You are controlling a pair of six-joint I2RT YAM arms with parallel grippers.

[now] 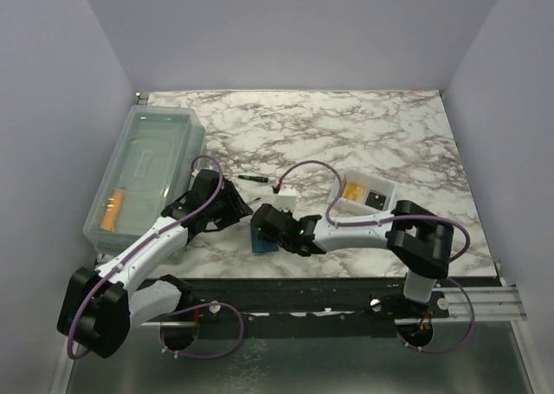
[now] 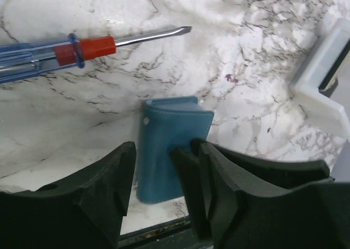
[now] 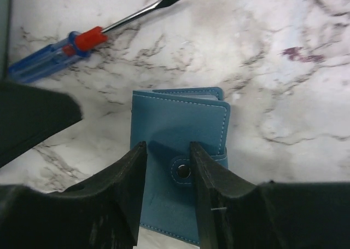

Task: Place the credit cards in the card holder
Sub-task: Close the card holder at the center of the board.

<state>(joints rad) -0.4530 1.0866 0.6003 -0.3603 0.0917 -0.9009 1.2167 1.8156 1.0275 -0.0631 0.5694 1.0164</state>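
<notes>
Stitched teal card holder (image 3: 180, 123) on veined marble (image 3: 273, 68), left fingers (image 2: 104, 189) wide, right fingers (image 3: 126, 189) narrowly parted, both empty

Your top camera sits high above and behind the arm bases, facing forward and down, far enough back to take in the whole marble table (image 1: 363, 125). Your left wrist camera rides low and close to the tabletop, looking obliquely at the card holder (image 2: 164, 145) and a screwdriver (image 2: 82, 49). Your right wrist camera looks more steeply down, closer still, on the same two things. All three views share the card holder.
</notes>
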